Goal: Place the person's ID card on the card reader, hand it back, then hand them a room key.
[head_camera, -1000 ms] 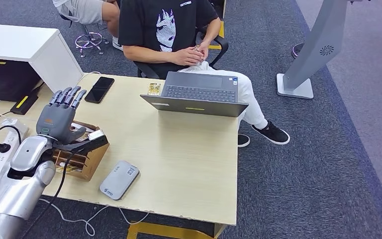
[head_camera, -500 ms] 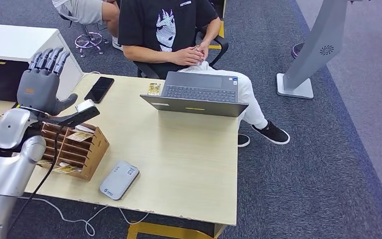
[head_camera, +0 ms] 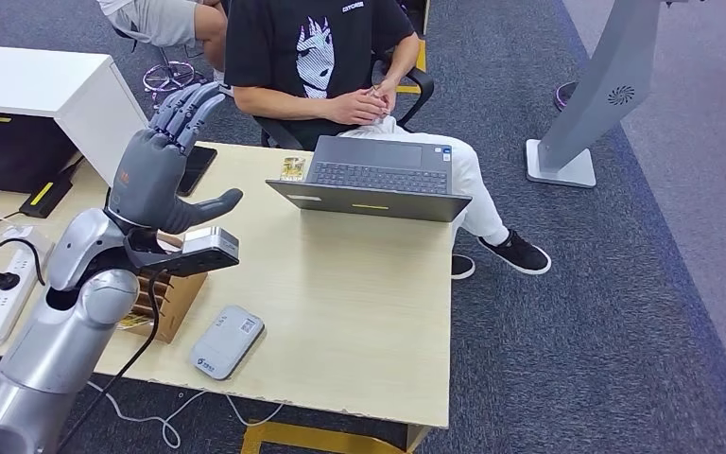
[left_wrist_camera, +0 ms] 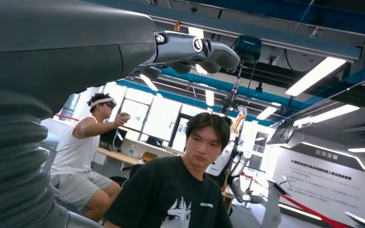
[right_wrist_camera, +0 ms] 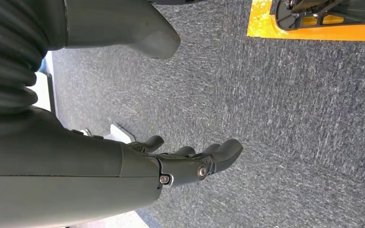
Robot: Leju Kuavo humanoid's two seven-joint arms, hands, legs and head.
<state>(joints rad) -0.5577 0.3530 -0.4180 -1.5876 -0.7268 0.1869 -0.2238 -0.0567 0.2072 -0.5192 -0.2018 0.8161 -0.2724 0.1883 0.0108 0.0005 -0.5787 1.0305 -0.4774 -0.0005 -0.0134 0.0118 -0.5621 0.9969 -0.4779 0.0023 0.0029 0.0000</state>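
One pale wooden rectangular desk [head_camera: 359, 322] takes up the lower left of the head view, on dark grey carpet [head_camera: 605, 312]. Seated at its far edge is a person in a black printed T-shirt [head_camera: 307, 47], hands together in the lap. Second person in a white sleeveless top [left_wrist_camera: 83, 147] sits further back, seen in the left wrist view. White cabinet [head_camera: 47, 90] stands at the desk's left end. Grey slanted floor stand [head_camera: 591, 104] sits well apart on the carpet to the right.

Open grey laptop [head_camera: 378, 175] lies on the desk's far side in front of the seated person. Silver left arm [head_camera: 57, 331] comes up from the lower left; its grey left hand [head_camera: 156, 175] is raised above the desk, fingers [head_camera: 189, 104] straight and close together pointing toward the person, thumb out to the side, holding nothing. Brown slotted cardboard box [head_camera: 165, 293] stands on the desk's left part, partly hidden by the wrist. Flat grey rounded card reader [head_camera: 227, 341] lies just beside the box near the desk's front edge, nothing on it. Black smartphone [head_camera: 192, 170] lies flat at the far left, partly behind the hand. Small yellowish ID card [head_camera: 293, 168] rests on the desk touching the laptop's far left corner.

Right hand [right_wrist_camera: 190, 164] hangs over the carpet, fingers loosely apart and lightly bent, holding nothing.
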